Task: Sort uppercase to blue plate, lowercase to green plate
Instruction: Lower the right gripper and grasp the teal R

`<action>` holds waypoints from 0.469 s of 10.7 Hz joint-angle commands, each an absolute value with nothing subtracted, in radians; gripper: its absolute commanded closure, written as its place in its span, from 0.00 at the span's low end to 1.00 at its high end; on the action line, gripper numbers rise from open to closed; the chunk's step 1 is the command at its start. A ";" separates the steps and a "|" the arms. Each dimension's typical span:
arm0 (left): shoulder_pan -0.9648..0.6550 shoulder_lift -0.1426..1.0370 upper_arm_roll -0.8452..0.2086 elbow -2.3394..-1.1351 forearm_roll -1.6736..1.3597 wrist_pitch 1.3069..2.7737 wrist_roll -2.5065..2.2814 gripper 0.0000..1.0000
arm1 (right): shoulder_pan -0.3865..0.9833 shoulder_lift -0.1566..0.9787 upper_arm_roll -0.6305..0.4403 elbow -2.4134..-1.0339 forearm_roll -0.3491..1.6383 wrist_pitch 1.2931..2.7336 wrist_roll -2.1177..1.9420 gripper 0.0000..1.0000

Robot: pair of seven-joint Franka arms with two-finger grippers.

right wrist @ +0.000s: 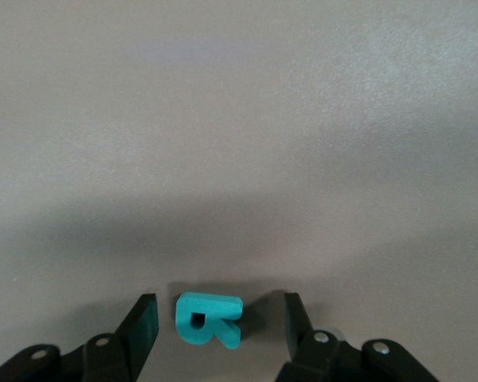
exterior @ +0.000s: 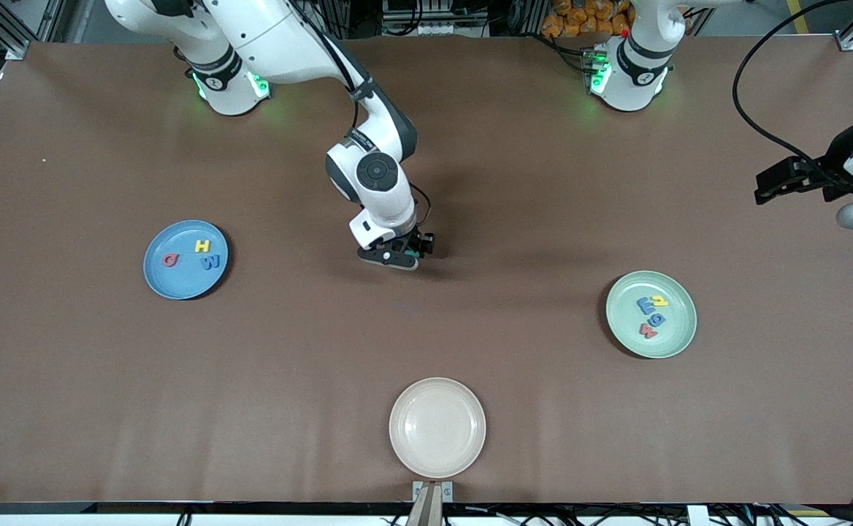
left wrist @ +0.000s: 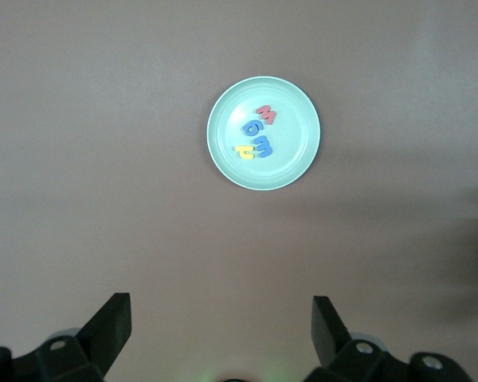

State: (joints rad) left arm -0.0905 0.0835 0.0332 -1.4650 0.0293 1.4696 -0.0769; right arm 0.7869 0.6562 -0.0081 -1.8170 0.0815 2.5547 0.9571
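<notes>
On the brown table (exterior: 426, 329), the right gripper (right wrist: 215, 326) had its jaws apart around the small teal foam letter R (right wrist: 208, 318), not touching it; the left gripper (left wrist: 221, 318) waited with jaws wide apart.

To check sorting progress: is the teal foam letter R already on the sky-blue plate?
No, the teal foam letter R lies on the brown table.

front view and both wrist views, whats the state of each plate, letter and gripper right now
blue plate: holds red Q, yellow H, blue W
green plate: holds four lowercase letters
cream plate: bare
teal R: flat on the table, between the right gripper's fingers, untouched
right gripper: open, low around the R
left gripper: open, waiting high over the table
</notes>
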 commanded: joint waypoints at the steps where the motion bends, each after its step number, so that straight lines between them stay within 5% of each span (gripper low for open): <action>1: -0.092 0.086 0.032 -1.454 0.052 1.473 -0.055 0.00 | 0.804 0.683 -0.015 -1.795 0.080 2.571 0.982 0.29; 5: -0.092 0.084 0.032 -1.456 0.051 1.473 -0.055 0.00 | 0.808 0.696 -0.015 -1.776 0.081 2.573 1.022 0.32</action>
State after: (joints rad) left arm -0.0905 0.0835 0.0332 -1.4650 0.0293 1.4705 -0.0769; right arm 0.7941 0.6694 -0.0085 -1.8144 0.0807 2.5689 0.9923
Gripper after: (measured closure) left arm 0.000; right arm 0.313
